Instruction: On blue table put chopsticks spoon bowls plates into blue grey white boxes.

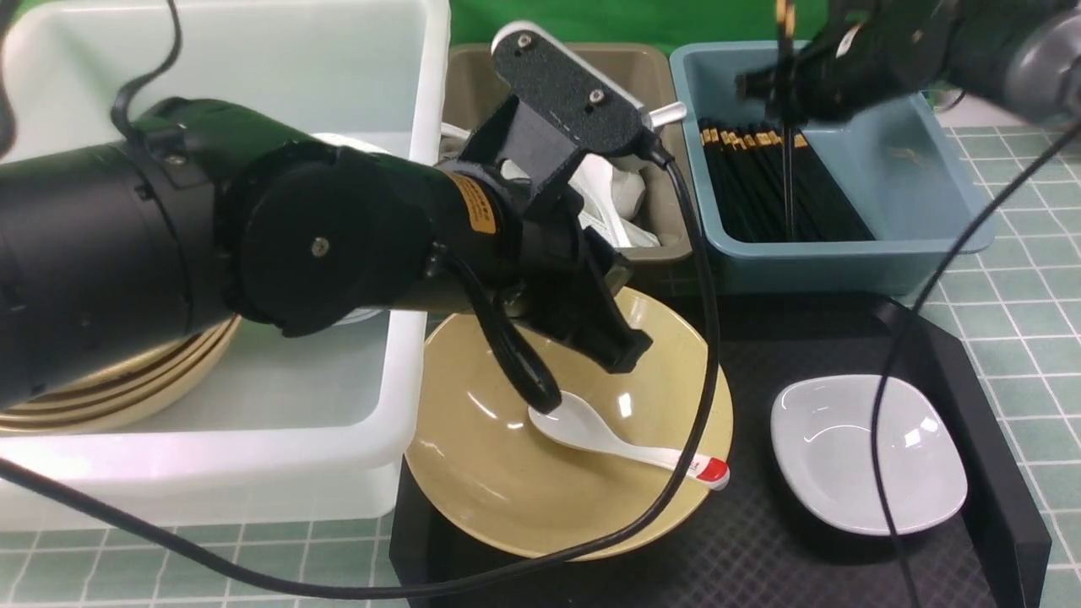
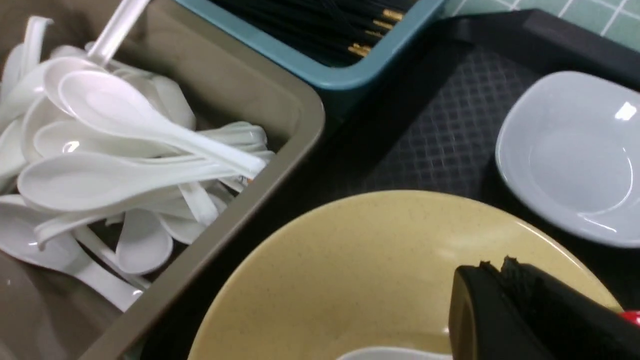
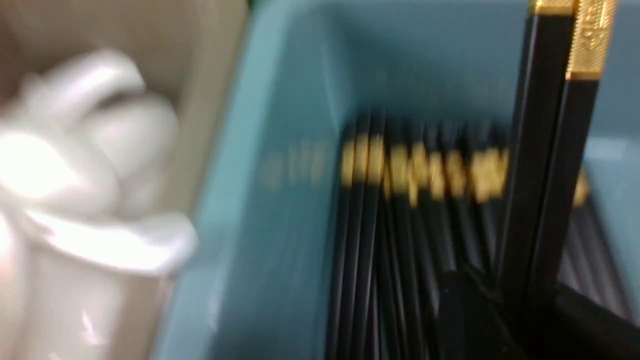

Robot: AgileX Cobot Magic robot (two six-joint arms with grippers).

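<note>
My left gripper (image 1: pixel 629 353) is shut and empty, hovering over a tan bowl (image 1: pixel 490 473) on the black tray; its jaws are pressed together in the left wrist view (image 2: pixel 495 267). A white spoon (image 1: pixel 621 441) with a red handle tip lies in that bowl, just below the gripper. A white plate (image 1: pixel 870 452) sits on the tray to the right. My right gripper (image 1: pixel 781 89) is shut on a pair of chopsticks (image 1: pixel 788 169), held upright with the tips down in the blue box (image 1: pixel 844 253). The held chopsticks (image 3: pixel 545 175) also show in the right wrist view.
The blue box holds several chopsticks (image 1: pixel 760 181). The grey box (image 2: pixel 280 165) holds several white spoons (image 2: pixel 110 170). The white tub (image 1: pixel 253 456) holds a stack of tan bowls (image 1: pixel 127 397). The black tray (image 1: pixel 996 473) has a raised edge. Cables hang over the bowl and plate. The blue table (image 1: pixel 1013 304) shows at right.
</note>
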